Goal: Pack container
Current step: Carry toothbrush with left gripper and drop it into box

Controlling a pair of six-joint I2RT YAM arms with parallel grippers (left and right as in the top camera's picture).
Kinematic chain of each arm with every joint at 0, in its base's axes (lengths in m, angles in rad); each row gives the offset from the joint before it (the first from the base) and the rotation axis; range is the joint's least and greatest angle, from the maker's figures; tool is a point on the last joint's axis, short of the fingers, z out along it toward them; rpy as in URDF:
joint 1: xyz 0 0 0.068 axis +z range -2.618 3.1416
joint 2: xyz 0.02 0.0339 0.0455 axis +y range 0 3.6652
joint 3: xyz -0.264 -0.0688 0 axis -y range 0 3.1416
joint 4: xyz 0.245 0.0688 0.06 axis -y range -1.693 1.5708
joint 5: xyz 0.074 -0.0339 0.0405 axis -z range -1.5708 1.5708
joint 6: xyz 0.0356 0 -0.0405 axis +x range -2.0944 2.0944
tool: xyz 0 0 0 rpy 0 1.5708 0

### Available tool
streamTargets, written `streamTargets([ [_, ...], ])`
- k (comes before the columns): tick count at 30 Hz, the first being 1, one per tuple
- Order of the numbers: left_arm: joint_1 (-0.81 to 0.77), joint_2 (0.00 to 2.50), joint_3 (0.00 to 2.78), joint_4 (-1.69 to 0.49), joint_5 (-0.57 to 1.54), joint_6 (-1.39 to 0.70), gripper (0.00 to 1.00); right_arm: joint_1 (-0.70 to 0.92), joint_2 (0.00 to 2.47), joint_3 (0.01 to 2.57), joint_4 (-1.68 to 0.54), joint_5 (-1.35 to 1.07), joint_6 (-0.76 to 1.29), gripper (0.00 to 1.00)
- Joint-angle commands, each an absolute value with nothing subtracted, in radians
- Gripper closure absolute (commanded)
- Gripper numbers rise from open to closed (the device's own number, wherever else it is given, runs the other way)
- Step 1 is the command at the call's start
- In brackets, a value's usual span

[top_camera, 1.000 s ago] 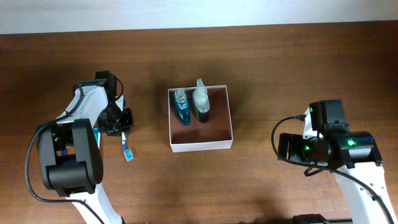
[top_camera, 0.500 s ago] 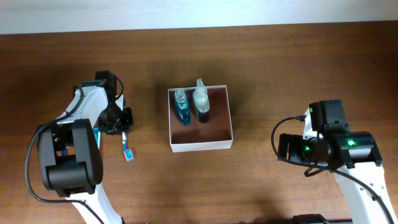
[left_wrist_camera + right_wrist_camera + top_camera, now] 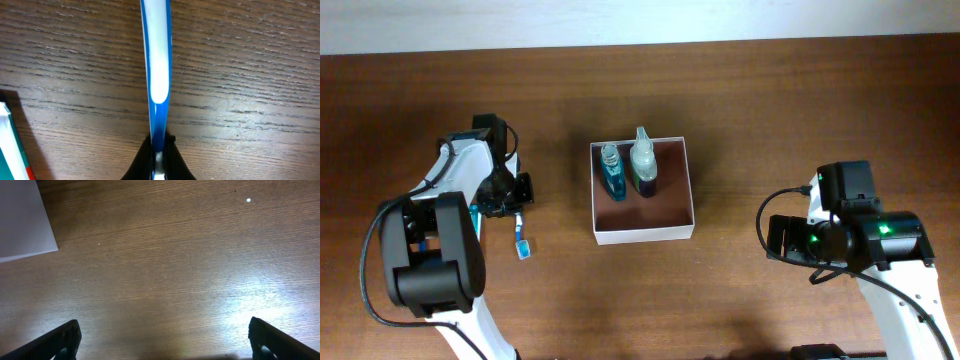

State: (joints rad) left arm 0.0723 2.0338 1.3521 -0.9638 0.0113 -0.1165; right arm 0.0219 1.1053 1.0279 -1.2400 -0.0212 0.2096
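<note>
A: "Since L arm's folded, wrist aimed down, what of left fingers (image 3: 141, 167)?"
B: "Clamped on handle of blue-and-white plastic toothbrush (image 3: 156, 60), flat on brown wooden tabletop (image 3: 250, 75)."
A: "And square shallow white-walled cardboard box (image 3: 645, 233)?"
B: "Mid-tabletop, apart to toothbrush's right; blue-liquid bottle (image 3: 612, 175) & clear spray bottle (image 3: 642, 165) upright inside, far edge. R arm right of box, right fingers (image 3: 62, 340) spread wide over tabletop."
</note>
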Motion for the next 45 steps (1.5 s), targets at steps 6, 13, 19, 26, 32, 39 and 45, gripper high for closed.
streamTargets([
  [6, 0.06, 1.974, 1.417, -1.053, 0.019, -0.11, 1.0, 0.002, 1.106, 1.139, -1.182, -0.012, 0.316, 0.0],
  [13, -0.056, 1.682, 1.467, -1.071, 0.018, -0.018, 1.0, -0.238, 1.113, 1.23, -1.224, -0.042, 0.322, 0.0],
  [19, -0.259, 1.506, 1.467, -1.073, 0.018, 0.11, 1.0, -0.401, 1.163, 1.23, -1.298, -0.113, 0.303, 0.49],
  [26, -0.539, 1.497, 1.467, -1.039, 0.0, 0.265, 1.0, -0.426, 1.216, 1.229, -1.298, -0.128, 0.303, 0.81],
  [32, -0.694, 1.563, 1.467, -0.933, -0.085, 0.4, 1.0, -0.426, 1.237, 1.229, -1.298, -0.128, 0.303, 0.87],
  [39, -0.701, 1.695, 1.467, -0.868, -0.095, 0.422, 1.0, -0.426, 1.237, 1.227, -1.306, -0.128, 0.303, 0.87],
  [45, -0.699, 1.786, 1.467, -0.84, -0.095, 0.421, 1.0, -0.408, 1.237, 1.212, -1.317, -0.128, 0.29, 0.87],
])
